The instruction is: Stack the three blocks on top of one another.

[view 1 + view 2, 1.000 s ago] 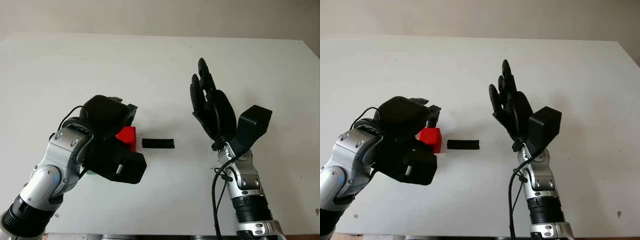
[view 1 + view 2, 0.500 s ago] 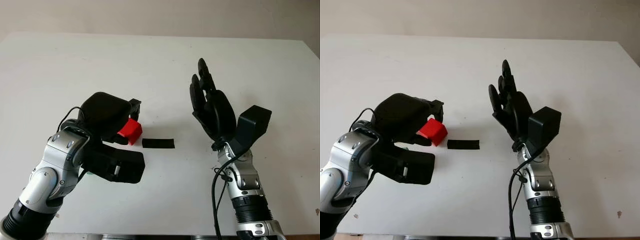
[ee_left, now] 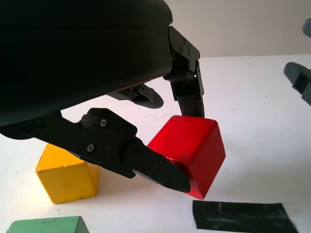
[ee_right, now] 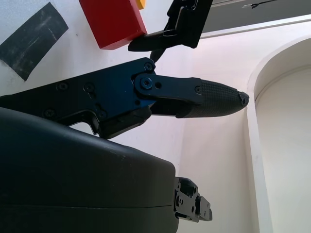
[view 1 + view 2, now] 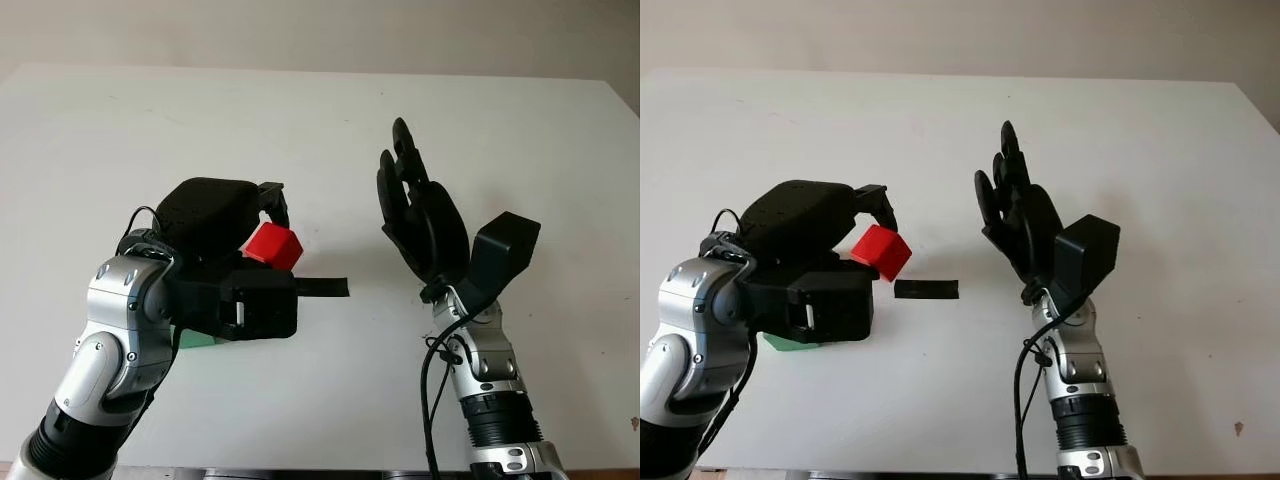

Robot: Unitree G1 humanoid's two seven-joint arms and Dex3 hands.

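A strip of black tape [image 5: 318, 288] lies flat on the white table [image 5: 300, 120].

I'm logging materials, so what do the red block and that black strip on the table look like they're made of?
The red block, held in the left hand, looks like painted wood or hard plastic: sharp edges, matte faces, small scuffs. The black strip looks like flat tape stuck to the white table: thin, dull, faintly streaked. Neither is certain.

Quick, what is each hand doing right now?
Left hand: closed on the red block, lifted off the table.
Right hand: open, holding nothing, raised above the table.
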